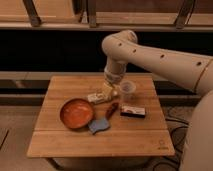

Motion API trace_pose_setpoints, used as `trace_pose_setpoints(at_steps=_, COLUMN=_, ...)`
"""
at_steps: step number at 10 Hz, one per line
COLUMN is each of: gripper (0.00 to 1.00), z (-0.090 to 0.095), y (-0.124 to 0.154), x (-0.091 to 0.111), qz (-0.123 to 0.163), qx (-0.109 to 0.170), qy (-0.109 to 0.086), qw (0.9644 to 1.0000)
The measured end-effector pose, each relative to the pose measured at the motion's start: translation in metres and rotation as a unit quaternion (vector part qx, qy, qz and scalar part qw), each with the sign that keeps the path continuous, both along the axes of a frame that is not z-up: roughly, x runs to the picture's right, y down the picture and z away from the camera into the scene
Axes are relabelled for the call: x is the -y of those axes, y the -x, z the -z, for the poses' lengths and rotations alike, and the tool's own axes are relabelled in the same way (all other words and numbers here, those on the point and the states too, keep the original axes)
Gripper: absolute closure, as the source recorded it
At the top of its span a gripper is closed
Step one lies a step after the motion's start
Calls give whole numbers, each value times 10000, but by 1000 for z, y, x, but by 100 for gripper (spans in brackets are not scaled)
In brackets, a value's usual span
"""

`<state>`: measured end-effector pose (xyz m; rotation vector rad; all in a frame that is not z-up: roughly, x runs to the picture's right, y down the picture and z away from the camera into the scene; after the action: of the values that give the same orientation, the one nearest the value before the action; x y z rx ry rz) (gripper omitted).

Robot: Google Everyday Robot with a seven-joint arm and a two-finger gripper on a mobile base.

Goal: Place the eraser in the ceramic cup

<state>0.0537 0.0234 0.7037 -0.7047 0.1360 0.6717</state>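
The eraser lies flat on the wooden table, right of centre, a white face with dark edges. The ceramic cup stands upright at the back of the table, a little behind the eraser. My gripper hangs from the cream arm that reaches in from the right. It is well above the table just left of the cup, above the right end of a white labelled bottle. The gripper is behind and to the left of the eraser, apart from it.
A wide orange bowl sits left of centre. A blue squarish pad lies in front of it. A small reddish-brown object lies between the bowl and the eraser. A dark shelf runs behind the table.
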Motion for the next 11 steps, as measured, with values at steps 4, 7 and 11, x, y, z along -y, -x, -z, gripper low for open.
trace_pose_setpoints(at_steps=4, gripper=35, z=-34, y=-64, x=-30, qz=-338, qx=-687, qy=396, qw=9963)
trace_pose_setpoints(at_steps=7, gripper=35, z=-66, y=-80, x=-24, qz=-177, qx=-517, qy=289, qw=9981)
trace_pose_setpoints(at_steps=11, gripper=35, z=-74, y=-91, x=-49, qz=-157, qx=-155, qy=649, qw=9976)
